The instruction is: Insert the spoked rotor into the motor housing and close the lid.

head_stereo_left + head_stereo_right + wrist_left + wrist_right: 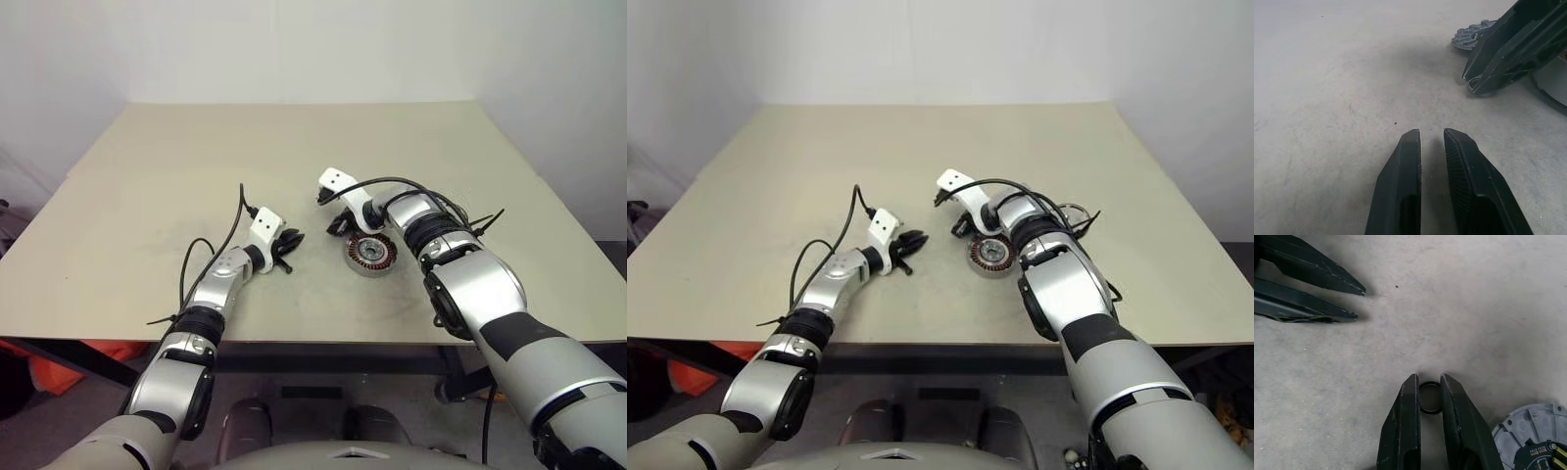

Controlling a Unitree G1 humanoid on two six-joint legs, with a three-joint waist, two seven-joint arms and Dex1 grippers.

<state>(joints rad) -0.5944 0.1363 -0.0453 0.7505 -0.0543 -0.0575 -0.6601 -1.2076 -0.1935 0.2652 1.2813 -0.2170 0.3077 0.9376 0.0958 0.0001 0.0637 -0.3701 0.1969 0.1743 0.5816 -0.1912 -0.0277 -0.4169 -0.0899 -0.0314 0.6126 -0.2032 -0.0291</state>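
The motor housing (370,255), a short ring with copper coils, sits on the table just right of my right gripper (338,227). That gripper (1429,378) points down and is shut on a small black ring (1430,406) lying on the table. A dull grey toothed disc, the lid (1469,36), lies just beyond it and also shows at the right wrist view's edge (1528,428). A thin bright rim, apparently the spoked rotor (1074,208), peeks from behind my right forearm. My left gripper (290,243) hovers just left, shut and empty (1431,134).
The beige table (294,147) stretches bare behind and to both sides of the arms. Black cables loop off both wrists over the tabletop. The table's front edge (294,341) runs close below the housing.
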